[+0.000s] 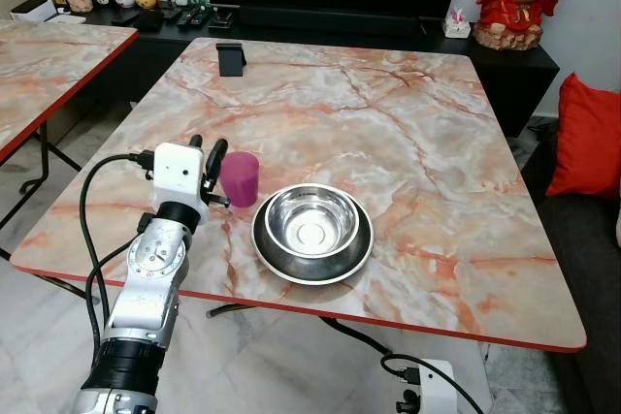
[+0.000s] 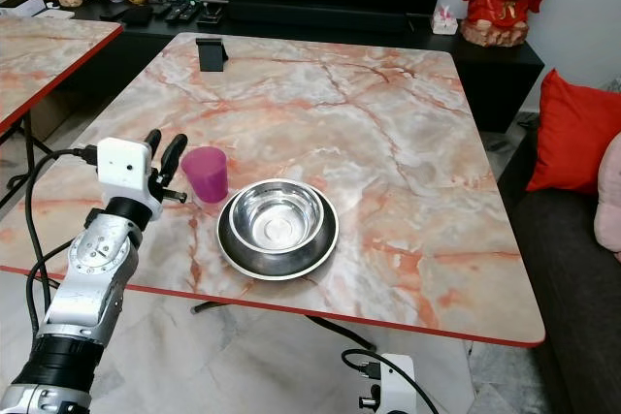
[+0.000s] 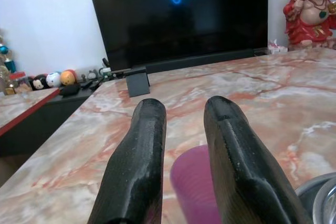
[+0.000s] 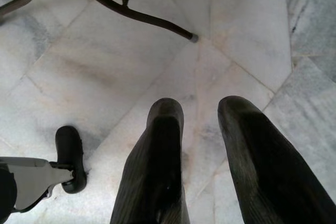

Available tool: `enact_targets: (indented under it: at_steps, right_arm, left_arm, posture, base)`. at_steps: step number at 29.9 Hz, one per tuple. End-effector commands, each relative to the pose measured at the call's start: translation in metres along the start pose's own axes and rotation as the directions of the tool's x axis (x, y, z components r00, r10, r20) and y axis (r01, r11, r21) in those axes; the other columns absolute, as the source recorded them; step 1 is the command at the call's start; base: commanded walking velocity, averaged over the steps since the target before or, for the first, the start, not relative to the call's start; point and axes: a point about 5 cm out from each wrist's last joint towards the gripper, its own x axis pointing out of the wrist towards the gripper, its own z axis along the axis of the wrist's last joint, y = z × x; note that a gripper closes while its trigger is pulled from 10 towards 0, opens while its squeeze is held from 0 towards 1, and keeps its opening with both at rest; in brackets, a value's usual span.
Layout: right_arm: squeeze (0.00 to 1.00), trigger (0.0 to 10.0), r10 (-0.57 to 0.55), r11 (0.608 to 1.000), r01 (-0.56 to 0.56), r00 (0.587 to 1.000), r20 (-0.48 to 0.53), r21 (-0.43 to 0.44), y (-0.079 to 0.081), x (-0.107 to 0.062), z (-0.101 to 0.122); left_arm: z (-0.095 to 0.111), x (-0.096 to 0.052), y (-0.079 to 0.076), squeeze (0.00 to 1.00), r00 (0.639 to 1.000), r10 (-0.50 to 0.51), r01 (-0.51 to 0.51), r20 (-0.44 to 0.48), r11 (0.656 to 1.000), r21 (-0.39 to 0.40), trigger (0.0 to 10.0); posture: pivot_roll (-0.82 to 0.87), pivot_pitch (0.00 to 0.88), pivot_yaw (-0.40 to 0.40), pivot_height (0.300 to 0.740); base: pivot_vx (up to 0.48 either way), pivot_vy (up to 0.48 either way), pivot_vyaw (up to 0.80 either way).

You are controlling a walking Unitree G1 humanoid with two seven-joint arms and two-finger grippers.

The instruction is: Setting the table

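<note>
From the left eye view, the left hand point(image 1: 206, 164) sits just beside the pink cup point(image 1: 240, 178), on the cup's left. Its two black fingers are a little apart and they hold nothing. The cup stands upright on the marble surface point(image 1: 408, 123), near the front edge. Close on its right is a shiny metal bowl point(image 1: 311, 219) resting in a dark plate point(image 1: 275, 261).

The right eye view shows the same things. The cup looks very close to the plate but I cannot tell if they touch.

In the left wrist view, the two fingers point(image 3: 137, 161) point over the top of the cup, which peeks up between them, lower down. The gap looks too narrow for the cup, I think.

In the right wrist view, the right hand point(image 4: 199, 129) hangs down over the white floor point(image 4: 105, 66), holding nothing, fingers slightly apart.

To do this step well, the left hand should draw back clear of the cup and leave it standing. It should move away gently, so the cup does not tip or bump the bowl.
</note>
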Motion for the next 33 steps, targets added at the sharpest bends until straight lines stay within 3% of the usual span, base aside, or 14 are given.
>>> enact_targets:
  at_steps: [1, 21, 30, 33]
  right_arm:
    - [0.00, 10.0, -0.005, 1.000, 0.005, 1.000, -0.002, 0.014, 0.001, -0.001, -0.002]
    - [0.00, 10.0, 0.003, 1.000, -0.003, 1.000, -0.002, 0.020, 0.003, -0.001, -0.004]
    - [0.00, 10.0, 0.005, 1.000, -0.005, 1.000, 0.001, 0.022, 0.002, -0.001, -0.002]
    - [0.00, 10.0, 0.006, 1.000, -0.006, 1.000, 0.002, 0.020, 0.002, -0.001, -0.001]
  left_arm:
    - [0.005, 0.002, 0.001, 0.00, 1.000, 0.001, -0.001, 0.026, 1.000, 0.014, 10.0]
    - [0.013, 0.006, 0.002, 0.00, 0.998, 0.034, -0.033, 0.054, 0.999, -0.015, 10.0]
    - [0.010, 0.000, 0.011, 0.00, 0.995, 0.094, -0.094, 0.040, 0.996, -0.003, 10.0]
    - [0.009, -0.005, 0.020, 0.00, 0.989, 0.145, -0.145, 0.037, 0.989, 0.003, 10.0]
  posture:
    - [0.00, 0.000, 0.001, 0.740]
    - [0.03, 0.000, -0.001, 0.740]
    - [0.03, 0.000, -0.007, 0.740]
    - [0.03, 0.000, -0.008, 0.740]
  base:
    - [0.000, 0.341, 0.00]
    - [0.000, 0.335, 0.00]
    - [0.000, 0.336, 0.00]
    - [0.000, 0.335, 0.00]
